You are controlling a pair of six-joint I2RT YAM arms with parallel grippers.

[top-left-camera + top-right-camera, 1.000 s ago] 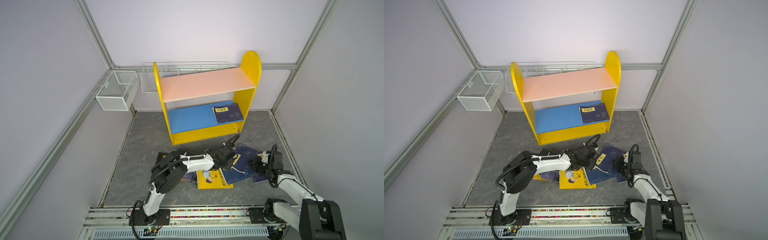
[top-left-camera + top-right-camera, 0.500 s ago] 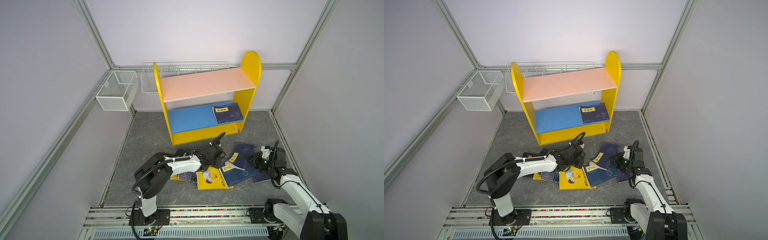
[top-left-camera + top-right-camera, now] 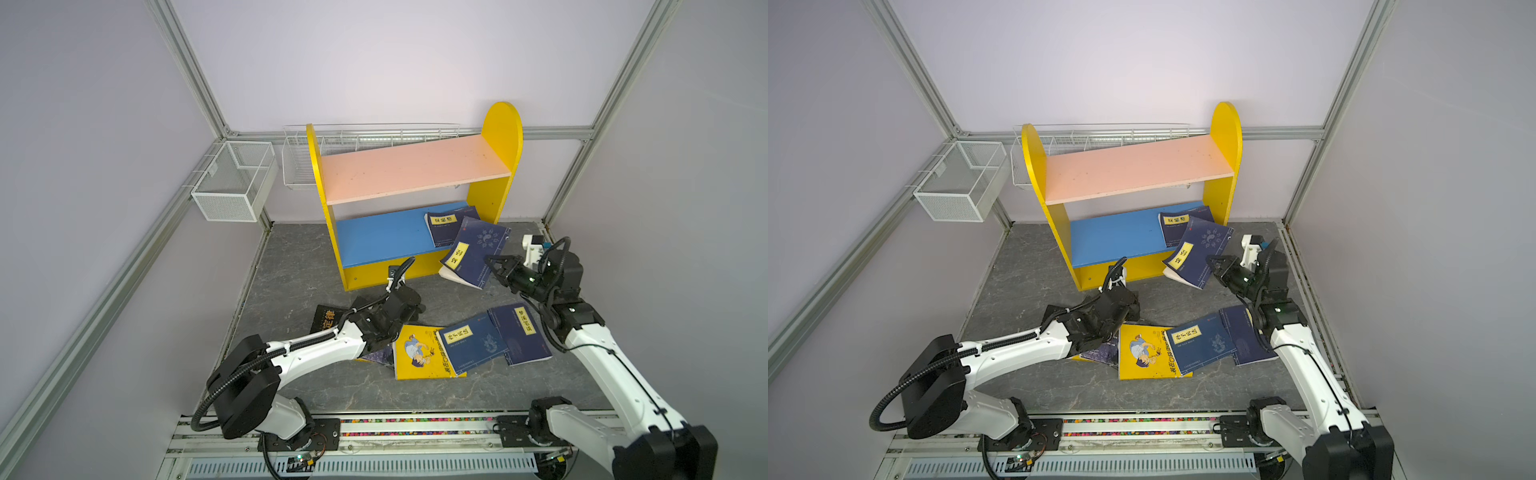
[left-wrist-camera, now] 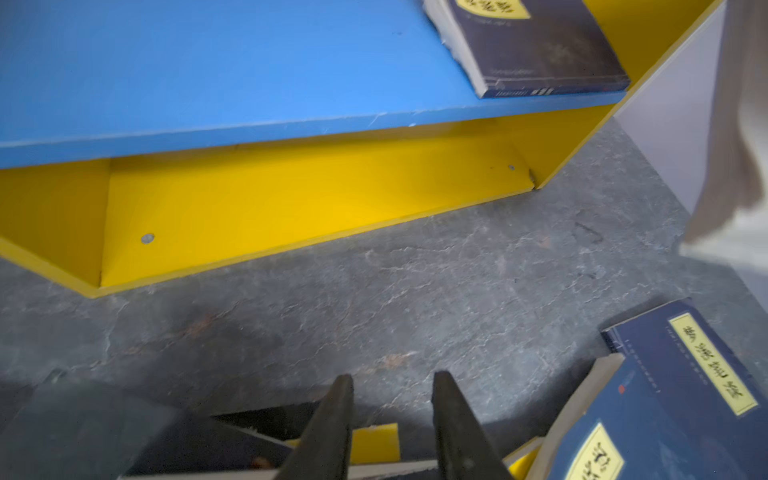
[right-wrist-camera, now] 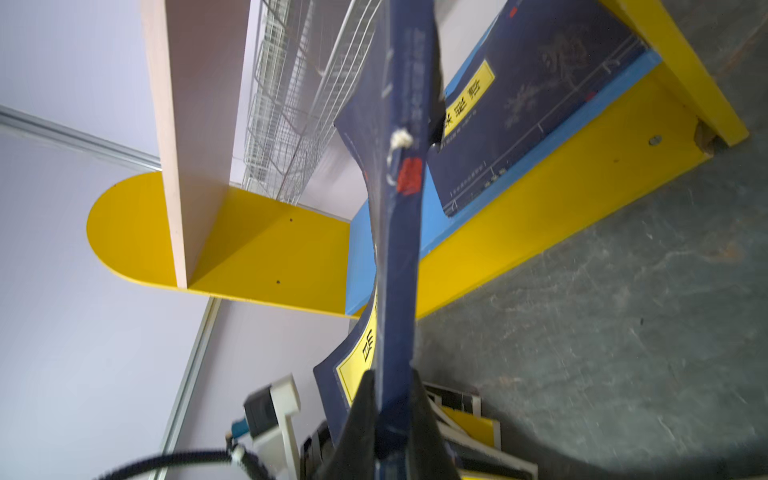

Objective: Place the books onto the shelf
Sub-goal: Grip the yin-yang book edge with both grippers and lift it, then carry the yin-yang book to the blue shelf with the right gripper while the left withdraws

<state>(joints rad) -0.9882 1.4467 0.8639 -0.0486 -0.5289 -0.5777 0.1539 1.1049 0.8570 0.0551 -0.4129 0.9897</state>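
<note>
The shelf [image 3: 415,172] has yellow sides, a pink upper board and a blue lower board [image 3: 382,239]. One navy book [image 3: 446,224] lies on the blue board at its right end. My right gripper [image 3: 494,266] is shut on the edge of another navy book [image 3: 473,253], held tilted in the air before the shelf's right front corner; the right wrist view shows the grip [image 5: 392,374]. My left gripper [image 4: 393,375] is open and holds nothing, low over the floor. A yellow cartoon book [image 3: 419,353], two navy books [image 3: 469,345] [image 3: 519,332] and a black book [image 3: 328,320] lie on the floor.
White wire baskets hang on the left wall [image 3: 232,187] and behind the shelf [image 3: 374,139]. Aluminium frame posts stand at the back corners. The arm bases sit on a rail [image 3: 374,428] at the front edge. Bare grey floor [image 3: 291,270] lies left of the shelf's foot.
My left gripper has let go of the navy book, opened and drawn back to the left. My right gripper has lifted that book off the floor up toward the shelf.
</note>
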